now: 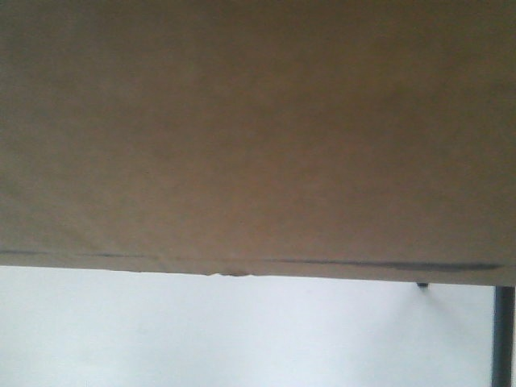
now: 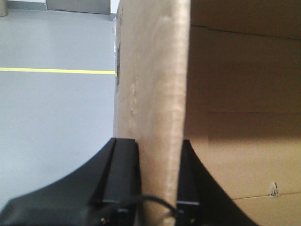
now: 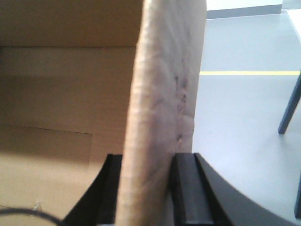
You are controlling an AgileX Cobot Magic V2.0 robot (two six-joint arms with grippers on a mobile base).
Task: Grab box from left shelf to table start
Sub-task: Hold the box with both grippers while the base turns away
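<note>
Two jaws-on-cardboard grips: the left gripper [image 2: 157,143] and right gripper [image 3: 148,157] each clamp a wall of the box [image 1: 258,129], which fills the front view from 9 to 3 o'clock — the floor [image 1: 242,330] shows at 6. Pickup looks done; setting down remains.

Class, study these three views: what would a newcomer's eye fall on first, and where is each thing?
The tan box fills the upper two thirds of the front view, with the pale floor showing below it. In each wrist view a cardboard wall of it stands edge-on between black fingers: the left gripper and right gripper are both clamped on it. Beside it lies grey floor with a yellow line.
</note>
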